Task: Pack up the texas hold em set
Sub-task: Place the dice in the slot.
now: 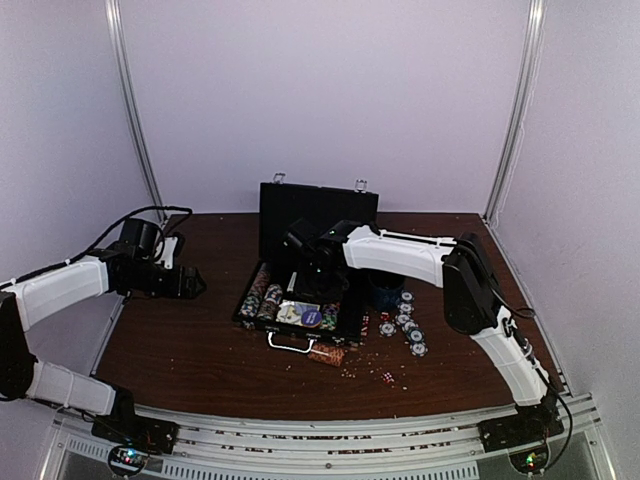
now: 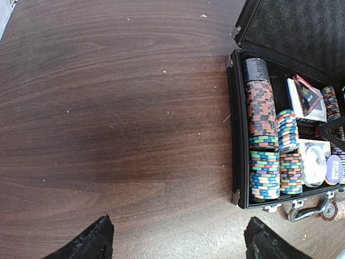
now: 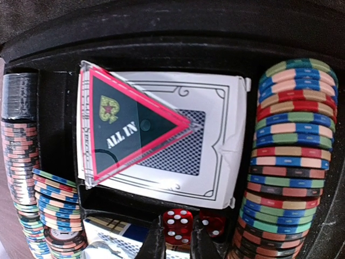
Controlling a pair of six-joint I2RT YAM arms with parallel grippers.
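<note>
Under my left jaws, spread wide, the tabletop is bare wood right up to the briefcase wall: an easy lane. Inside the case, the packed chips leave little gap. My right jaws sit low in the case, hemmed in by a long chip row on one side and chip stacks on the other, with a red die seemingly pinched between them. The raised lid blocks the back. Loose chips and a dark cup crowd the right flank.
</note>
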